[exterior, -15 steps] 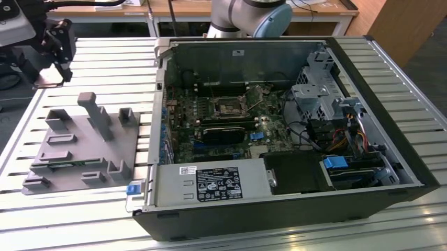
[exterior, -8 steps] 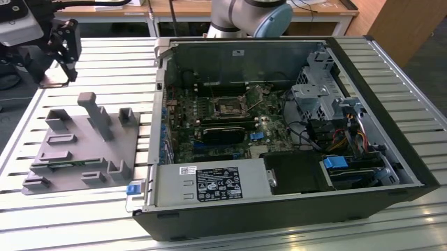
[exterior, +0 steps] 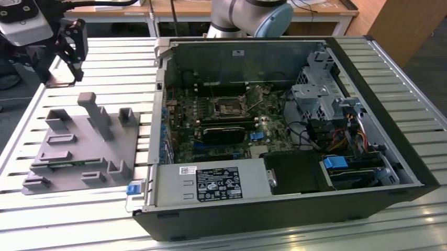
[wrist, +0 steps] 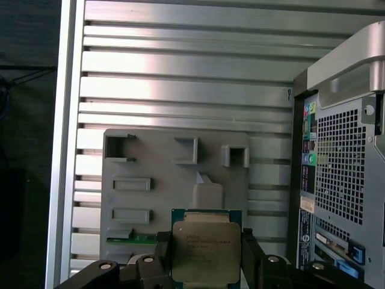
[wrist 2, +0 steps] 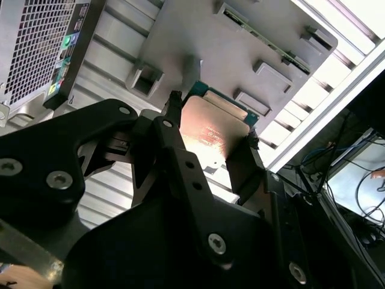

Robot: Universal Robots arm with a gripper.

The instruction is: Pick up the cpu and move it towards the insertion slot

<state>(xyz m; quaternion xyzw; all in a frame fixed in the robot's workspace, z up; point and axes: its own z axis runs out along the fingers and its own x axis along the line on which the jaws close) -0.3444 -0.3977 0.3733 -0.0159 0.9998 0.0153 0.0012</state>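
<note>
Gripper (exterior: pixel 68 52) above grey tray (exterior: pixel 70 151), beside open computer case (exterior: pixel 279 136).

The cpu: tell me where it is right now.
The cpu sits clamped between the gripper's fingers, raised above the grey plastic tray in both wrist views, beside the computer case.

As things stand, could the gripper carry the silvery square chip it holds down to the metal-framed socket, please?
Probably yes: the gripper is shut on the cpu, the case lies open on top, and nothing covers the insertion slot.

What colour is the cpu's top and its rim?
Silvery metal top with a green rim on the cpu, held between the jaws; clearest in the first wrist view.
</note>
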